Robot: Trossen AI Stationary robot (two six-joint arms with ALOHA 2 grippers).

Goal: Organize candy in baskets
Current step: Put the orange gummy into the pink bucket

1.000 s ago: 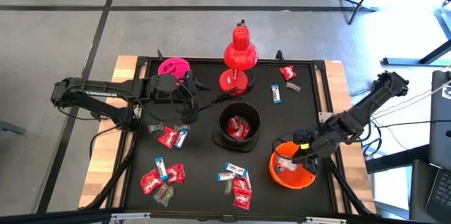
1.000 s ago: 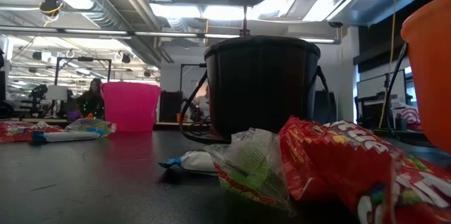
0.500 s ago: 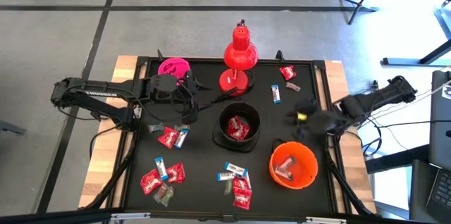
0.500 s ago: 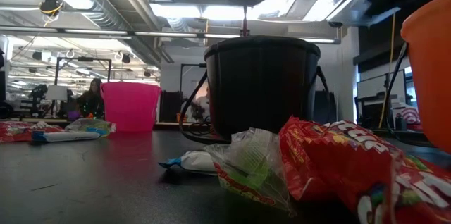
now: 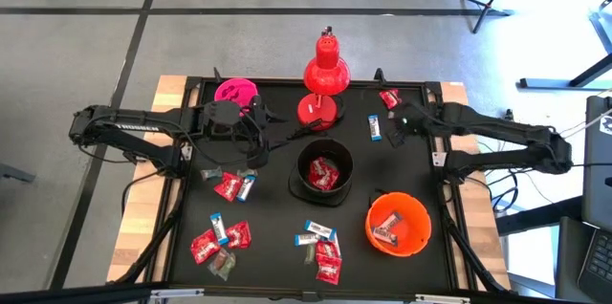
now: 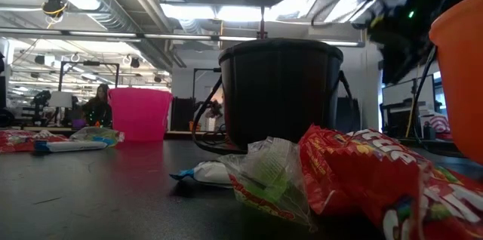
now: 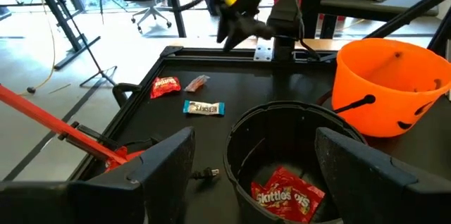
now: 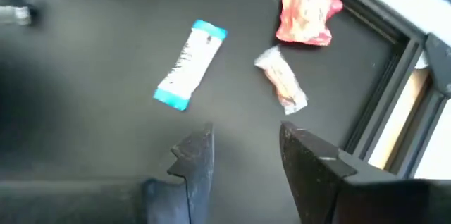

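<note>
Task status: partly complete. Black basket point(image 5: 324, 172) near table centre holds red candy; orange basket point(image 5: 397, 225) toward the front right corner holds at least one piece. Pink basket point(image 5: 234, 91) at the rear left: contents not discernible.

Remaining loose candy on the table point(image 5: 277, 266):
- Rear right corner: three pieces, namely one red wrapper point(image 8: 305, 13), one clear wrapper point(image 8: 281, 80) with pinkish-brown candy, one white-and-blue bar point(image 8: 190, 64).
- Left of centre: about three pieces.
- Front left: cluster of about four.
- Front centre: cluster of about four.

Baskets counted: three. Red desk lamp point(image 5: 324, 73) at the rear edge, not part of the task.

Right end effector point(image 8: 243, 152): above the rear right group, fingers parted, empty.

Left end effector point(image 7: 254, 159): left of the black basket, fingers at full spread, empty, idle.
</note>
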